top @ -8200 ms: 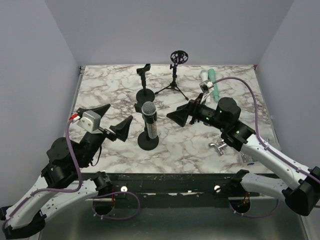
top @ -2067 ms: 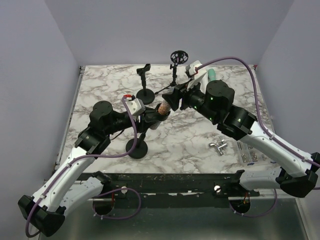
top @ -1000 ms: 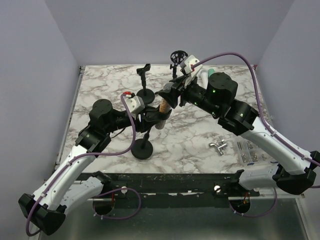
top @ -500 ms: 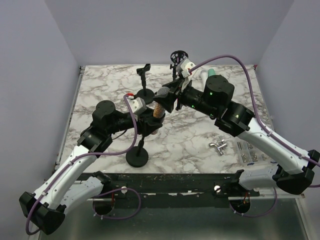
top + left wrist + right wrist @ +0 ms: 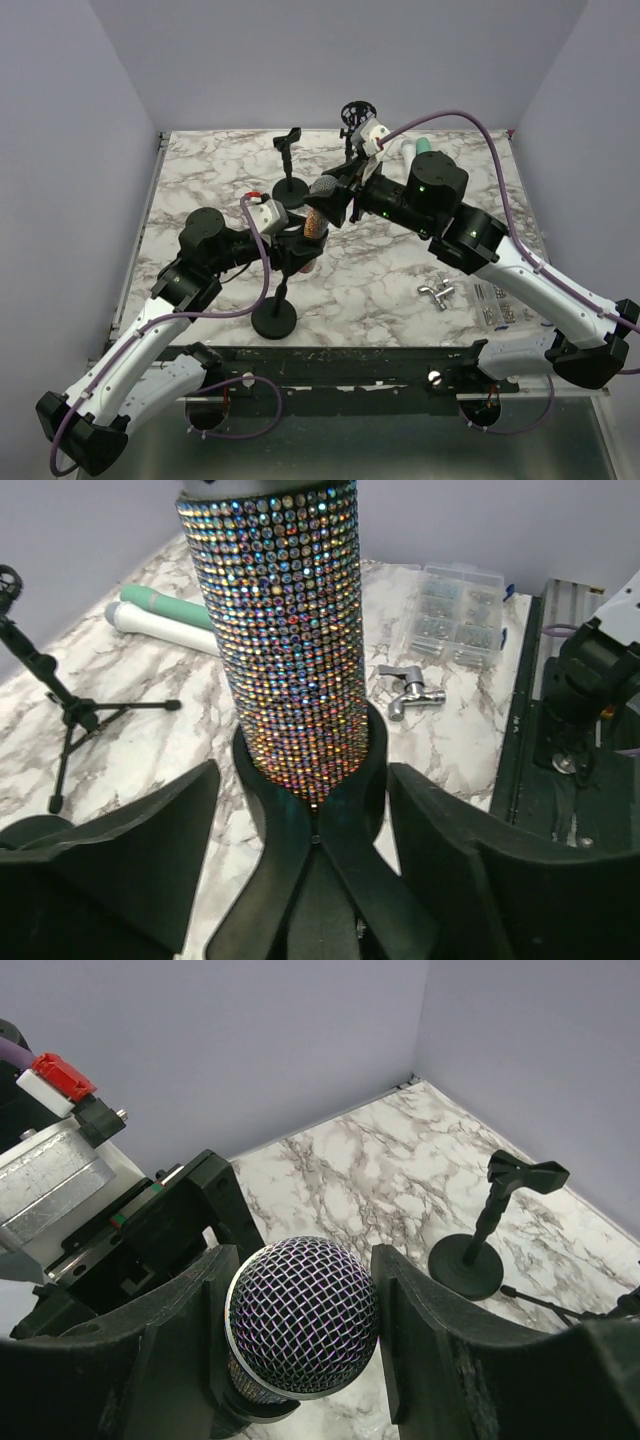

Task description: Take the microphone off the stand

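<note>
Desk: status on the mic?

Me: Microphone is seated butt-down in the clip of the stand. My right claw is clenched on the mesh head, a finger on each side. My left claw brackets the clip from below. I can't tell if it's pinching or just cradling (right finger looks to touch, left shows a sliver of counter).

Desk: how do you want to pull?

Me: Straight along the mic's own axis, slow, no twist. The stand leans in the top view, so I reckon any sideways tug drags base & all. I'd get the left firm on the clip 1st, then draw up & out w/ the right. The mesh is round, prob. slick, so I'd watch for slip.
</note>
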You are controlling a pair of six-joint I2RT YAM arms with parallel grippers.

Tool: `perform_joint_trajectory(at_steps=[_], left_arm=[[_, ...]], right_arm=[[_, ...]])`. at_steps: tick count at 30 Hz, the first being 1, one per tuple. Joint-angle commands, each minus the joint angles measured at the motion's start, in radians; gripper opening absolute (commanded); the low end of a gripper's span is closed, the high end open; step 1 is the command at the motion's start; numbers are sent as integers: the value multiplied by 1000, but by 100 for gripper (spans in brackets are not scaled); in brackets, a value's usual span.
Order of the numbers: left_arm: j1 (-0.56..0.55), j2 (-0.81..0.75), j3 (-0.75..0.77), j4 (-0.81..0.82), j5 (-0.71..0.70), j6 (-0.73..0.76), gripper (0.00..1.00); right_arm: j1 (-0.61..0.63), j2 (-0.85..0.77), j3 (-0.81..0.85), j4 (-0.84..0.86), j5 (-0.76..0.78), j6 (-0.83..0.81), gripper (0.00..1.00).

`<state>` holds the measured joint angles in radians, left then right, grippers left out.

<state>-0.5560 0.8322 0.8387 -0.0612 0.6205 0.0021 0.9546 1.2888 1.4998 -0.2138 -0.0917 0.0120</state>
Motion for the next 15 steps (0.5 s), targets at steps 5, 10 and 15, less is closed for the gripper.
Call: perform_joint_trajectory(at_steps=[5,10,15], left_arm=[[9,-77,-32,32,-58,44,90],[12,-80,-35,48,0,35,99],[23,-81,-17,13,38,56,95]], right_arm=[[21,-26,6,98,-11,51,1],[20,-33,1,85,40,26,1],[21,-40,-10,86,78,11,1]])
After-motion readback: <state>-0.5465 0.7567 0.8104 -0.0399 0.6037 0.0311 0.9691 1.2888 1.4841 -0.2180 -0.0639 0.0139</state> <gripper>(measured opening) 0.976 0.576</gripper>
